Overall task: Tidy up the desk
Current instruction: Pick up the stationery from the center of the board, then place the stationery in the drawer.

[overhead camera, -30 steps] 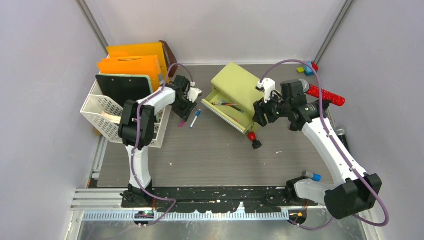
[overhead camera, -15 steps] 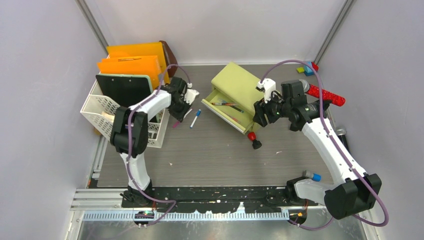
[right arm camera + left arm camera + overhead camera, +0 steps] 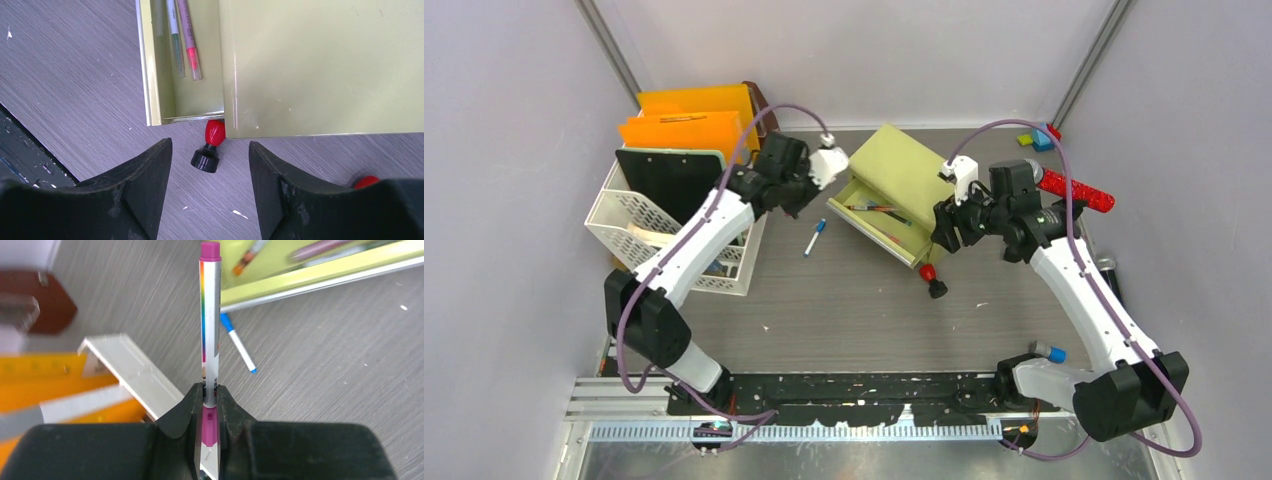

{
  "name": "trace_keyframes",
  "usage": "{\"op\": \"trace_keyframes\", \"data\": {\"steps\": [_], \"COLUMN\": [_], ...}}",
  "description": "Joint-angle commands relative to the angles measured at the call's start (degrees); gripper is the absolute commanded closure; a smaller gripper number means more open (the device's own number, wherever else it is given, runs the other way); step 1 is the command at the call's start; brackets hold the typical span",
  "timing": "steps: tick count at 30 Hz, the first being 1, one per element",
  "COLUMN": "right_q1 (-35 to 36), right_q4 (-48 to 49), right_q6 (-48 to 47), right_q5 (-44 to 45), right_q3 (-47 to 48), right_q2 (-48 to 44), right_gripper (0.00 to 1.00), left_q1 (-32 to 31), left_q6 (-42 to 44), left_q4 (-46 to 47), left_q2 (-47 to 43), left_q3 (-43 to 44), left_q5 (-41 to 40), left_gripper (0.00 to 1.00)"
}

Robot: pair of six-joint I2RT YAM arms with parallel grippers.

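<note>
two pincers: the left pincer (image 3: 210,393) clamps a magenta-capped marker (image 3: 210,325), the right pincer (image 3: 210,145) gapes wide.

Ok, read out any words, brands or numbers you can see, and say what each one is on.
No text is readable.
The magenta-capped marker held in the left gripper carries small print low on its barrel, too blurred to read.
The pens in the drawer show no legible marks.
</note>
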Motion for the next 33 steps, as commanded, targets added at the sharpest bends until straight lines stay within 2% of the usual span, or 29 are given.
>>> {"op": "trace_keyframes", "data": {"steps": [1, 5, 12, 16, 17, 20, 22, 26, 28, 33], "right_q1": [-0.6, -1.3, -2.5, -3.2, -3.3, -3.6, -3.8, -4.0, -4.0, -4.1], "right_q4": [2.9, 3.5, 3.8, 3.9, 3.9, 3.9, 3.9, 3.9, 3.9, 3.9], "right_q6": [1.2, 1.8, 2.0, 2.2, 2.2, 2.3, 2.3, 2.3, 2.3, 2.3], "right_q5": [-0.1, 0.5, 0.2, -0.3, -0.3, -0.5, -0.7, -1.0, -1.2, -1.5], "right_q3": [0.3, 0.0, -0.4, -0.5, -0.5, -0.6, -0.7, -0.7, -0.7, -0.7], "right_q2": [-3.3, -4.1, -4.7, -4.7, -4.7, -4.6, -4.5, -4.2, -4.2, -3.8], "right_gripper": [0.36, 0.36, 0.37, 0.36, 0.37, 0.37, 0.36, 0.36, 0.37, 0.37], "left_q1": [-9.8, -16.9, -22.7, -24.0, -24.1, -24.1, -24.1, -23.8, -23.1, -17.8], "left_q6": [14.7, 26.6, 43.4, 47.5, 47.7, 46.5, 45.6, 43.3, 39.8, 23.5], "left_q4": [-4.5, -5.5, -4.6, -3.8, -4.0, -1.1, 3.4, 16.2, 19.5, 14.9], "left_q2": [2.8, 6.4, 12.8, 15.2, 15.9, 16.3, 14.4, 8.1, 4.2, -2.6], "left_q3": [6.3, 9.5, 12.8, 14.2, 14.8, 14.6, 12.3, 4.5, 1.1, -2.3], "left_q5": [-4.5, -8.3, -11.9, -13.0, -13.4, -14.6, -15.6, -18.0, -18.3, -15.9], "left_gripper": [0.99, 0.95, 0.99, 0.89, 0.85, 0.63, 0.43, 0.31, 0.24, 0.1]}}
